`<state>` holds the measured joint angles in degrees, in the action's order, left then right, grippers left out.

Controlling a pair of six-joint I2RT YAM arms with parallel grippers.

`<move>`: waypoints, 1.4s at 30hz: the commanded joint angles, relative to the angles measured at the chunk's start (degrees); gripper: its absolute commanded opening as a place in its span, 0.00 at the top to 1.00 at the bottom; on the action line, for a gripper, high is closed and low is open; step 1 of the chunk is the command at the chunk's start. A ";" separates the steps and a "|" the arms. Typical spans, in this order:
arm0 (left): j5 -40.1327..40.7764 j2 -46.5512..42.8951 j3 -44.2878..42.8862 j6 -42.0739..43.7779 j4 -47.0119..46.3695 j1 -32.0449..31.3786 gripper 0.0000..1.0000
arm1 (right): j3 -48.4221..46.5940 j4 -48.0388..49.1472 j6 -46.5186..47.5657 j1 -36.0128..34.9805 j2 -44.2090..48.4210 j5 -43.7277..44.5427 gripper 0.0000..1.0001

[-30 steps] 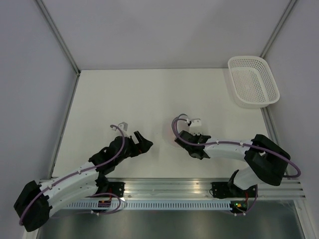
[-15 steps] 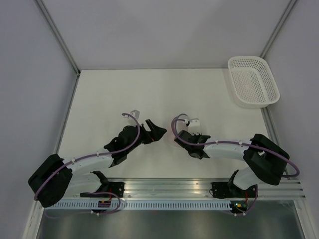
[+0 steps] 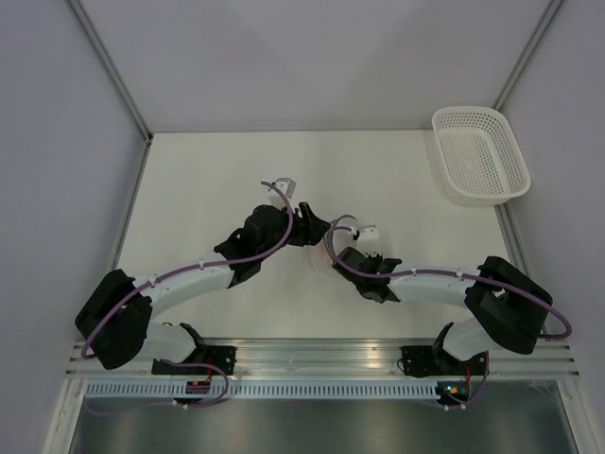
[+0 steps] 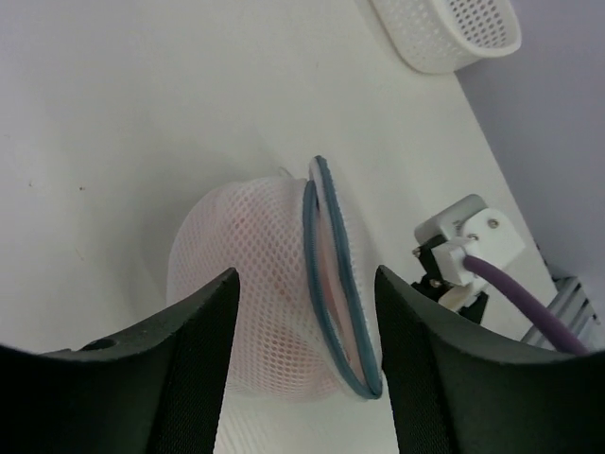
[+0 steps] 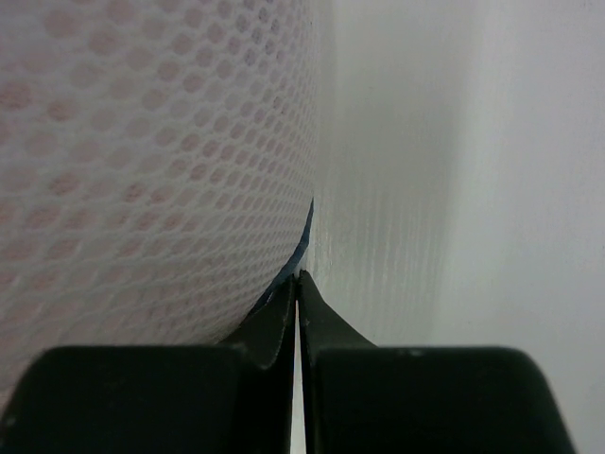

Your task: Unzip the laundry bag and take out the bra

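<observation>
The laundry bag (image 4: 250, 284), white mesh with a blue-grey zipper rim (image 4: 331, 274), lies on the white table. The salmon-pink bra (image 4: 255, 232) shows faintly through the mesh, and also in the right wrist view (image 5: 95, 142). My left gripper (image 4: 304, 274) is open, with one finger on each side of the bag, just above it. My right gripper (image 5: 298, 276) is shut, its tips pinching the bag's edge at the zipper rim (image 5: 301, 248). In the top view the left gripper (image 3: 312, 227) and right gripper (image 3: 338, 253) meet mid-table and hide part of the bag.
A white perforated basket (image 3: 477, 156) stands at the far right corner and also shows in the left wrist view (image 4: 444, 38). The right wrist's white camera mount (image 4: 468, 236) is close beside the bag. Grey walls enclose the table.
My left arm has reached forward and right, from near the front left to the bag at mid-table. The right arm has stayed still.
</observation>
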<state>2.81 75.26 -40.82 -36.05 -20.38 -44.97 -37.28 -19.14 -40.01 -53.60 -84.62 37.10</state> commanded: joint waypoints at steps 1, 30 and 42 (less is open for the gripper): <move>-0.69 4.00 -3.91 7.22 5.88 -0.03 0.37 | 1.15 0.77 0.63 0.17 1.47 -2.21 1.00; -11.24 -11.01 9.53 -5.16 -1.41 -1.96 0.98 | -12.37 -12.95 7.22 0.25 30.32 -14.76 0.16; -12.65 -10.84 6.63 -9.21 -3.70 -6.09 0.98 | -19.94 -13.38 9.86 -2.03 20.46 -16.80 0.15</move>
<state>-8.23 65.41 -31.59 -42.65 -20.18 -50.24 -53.67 -31.81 -31.73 -54.52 -63.90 20.56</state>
